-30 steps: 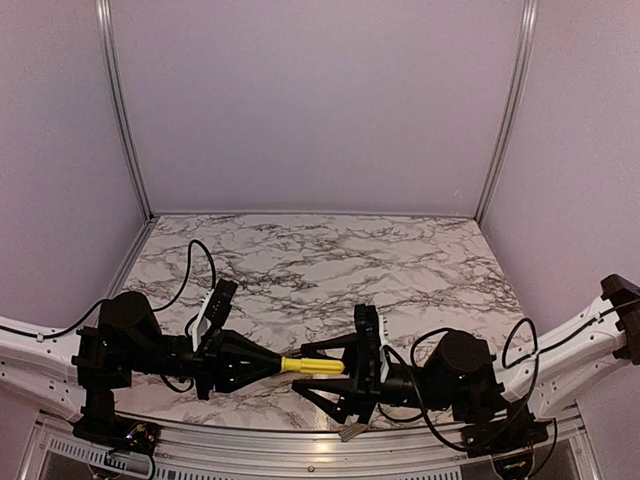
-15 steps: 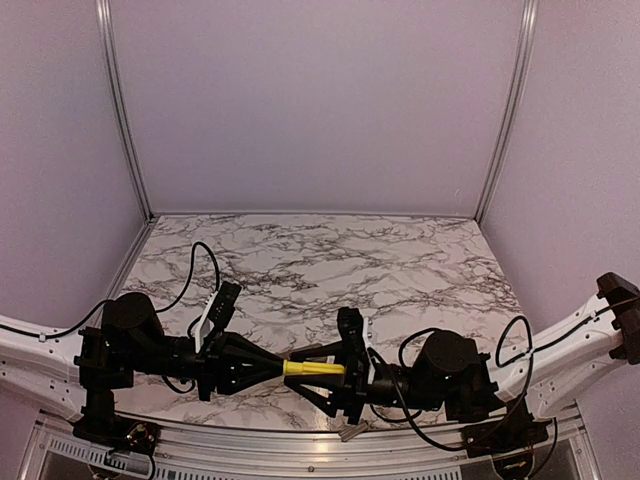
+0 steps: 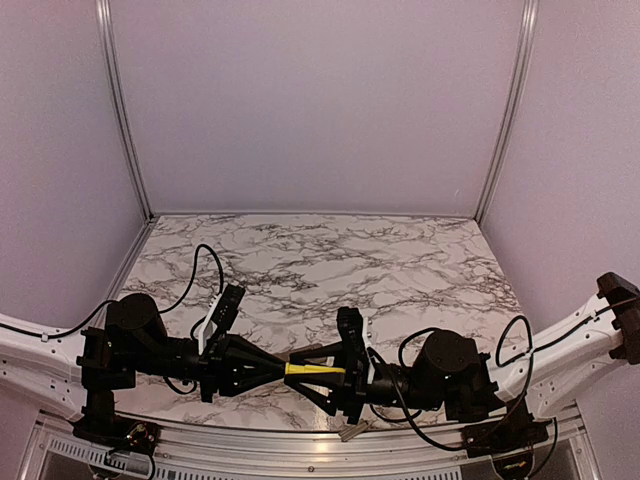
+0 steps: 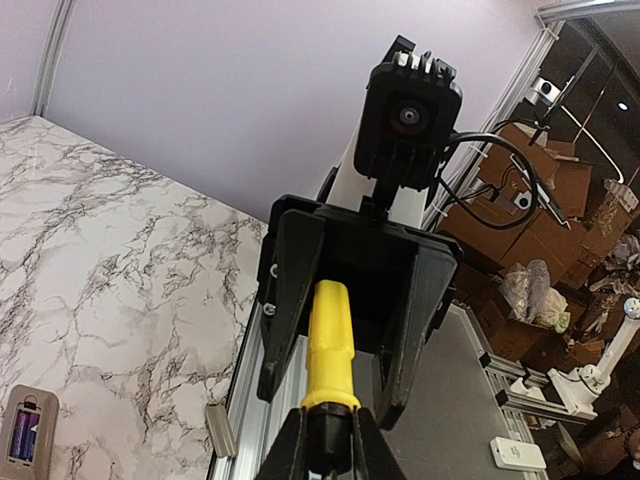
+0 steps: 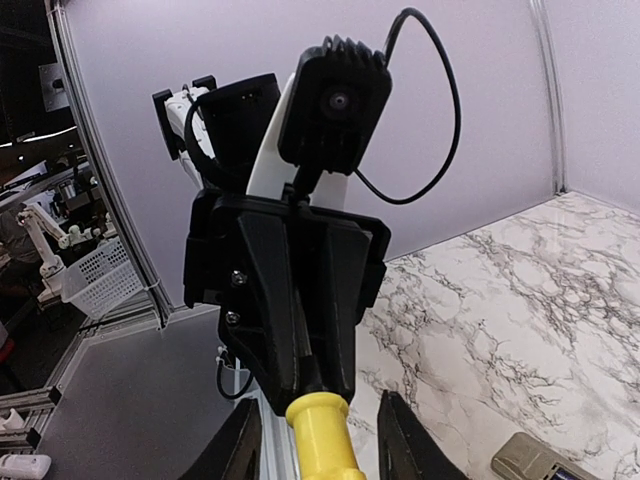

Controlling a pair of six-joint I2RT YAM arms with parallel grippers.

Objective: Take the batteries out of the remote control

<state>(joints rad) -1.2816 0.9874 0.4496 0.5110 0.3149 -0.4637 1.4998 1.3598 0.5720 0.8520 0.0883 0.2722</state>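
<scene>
The remote control (image 4: 26,436) lies back up on the marble table, low left in the left wrist view, with two purple batteries (image 4: 21,436) in its recess. One corner of the remote (image 5: 530,460) shows in the right wrist view. My left gripper (image 3: 272,368) is shut on the black collar of a yellow-handled screwdriver (image 4: 330,335), held level above the table's near edge. My right gripper (image 3: 338,370) faces it and straddles the yellow handle (image 5: 322,440). A narrow gap shows on each side of the handle, so it is open.
The flat grey-beige cover piece (image 4: 220,430) lies at the table's near edge (image 3: 350,432). An aluminium rail (image 3: 300,445) runs along that edge. Purple walls enclose the marble table (image 3: 400,260) on three sides.
My right gripper has slid left over the yellow handle and its jaws have narrowed round it. The left gripper, still holding the screwdriver, has edged slightly right.
</scene>
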